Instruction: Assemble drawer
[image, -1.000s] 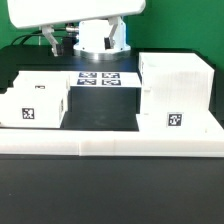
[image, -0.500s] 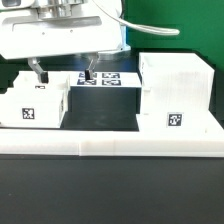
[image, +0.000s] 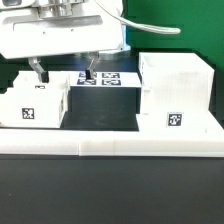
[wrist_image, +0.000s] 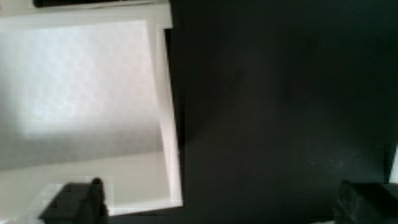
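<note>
A small white box tray (image: 35, 100) with a square tag stands at the exterior view's left. The tall white hollow casing (image: 175, 92) with a tag on its front stands at the right. My gripper (image: 63, 73) hangs open and empty above the tray's far right part. One finger (image: 38, 72) is over the tray and the other (image: 88, 72) is over the dark table beside it. In the wrist view the tray (wrist_image: 89, 90) fills one side, its edge lies between the wide-apart fingertips (wrist_image: 75, 200), and the gripper (wrist_image: 221, 205) holds nothing.
The marker board (image: 100, 78) lies flat on the black table behind the gap between tray and casing. A long low white rail (image: 110, 141) runs along the front edge. The white arm body (image: 60, 35) fills the upper left.
Since one second ago the arm has come forward and down, and its fingers now hang over the tray. It has moved only a little in the last half second.
</note>
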